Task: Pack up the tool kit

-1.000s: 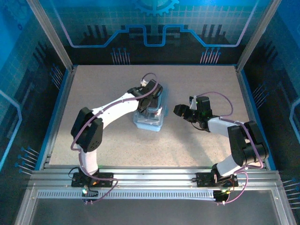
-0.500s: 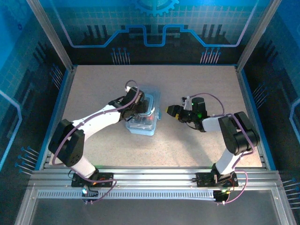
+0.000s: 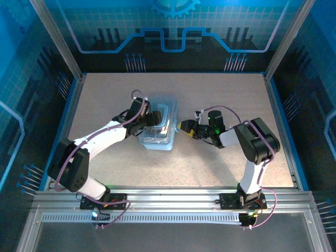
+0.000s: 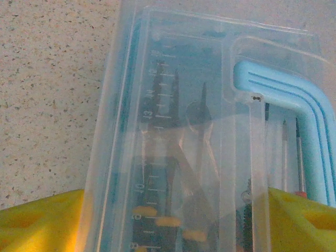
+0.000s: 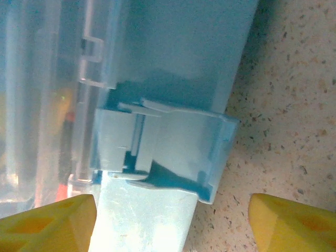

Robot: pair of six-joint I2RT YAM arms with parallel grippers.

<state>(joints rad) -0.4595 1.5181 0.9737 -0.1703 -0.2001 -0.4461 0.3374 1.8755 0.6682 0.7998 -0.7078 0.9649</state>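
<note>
Pale-blue plastic at the middle of your speckled worktop (image 3: 220, 100): the tool kit (image 3: 157, 132) lies flat, lid down, likely light, stiff and slick. Your left tool (image 4: 173, 220) hangs spread above its clear lid; your right tool (image 5: 173, 220) gapes around the side latch (image 5: 168, 152). Press there squarely, or it slides.

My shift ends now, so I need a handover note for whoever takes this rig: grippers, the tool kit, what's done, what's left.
Left gripper: open, fingers spread above the tool kit's lid and edge, by its handle.
Right gripper: open, fingers astride the front latch, apart from it.
Tool kit: flat on the table between the arms, clear lid down.
Done: pliers and screwdrivers are inside, under the lid.
Left: probably press the latch home; I cannot tell whether it has caught.
</note>
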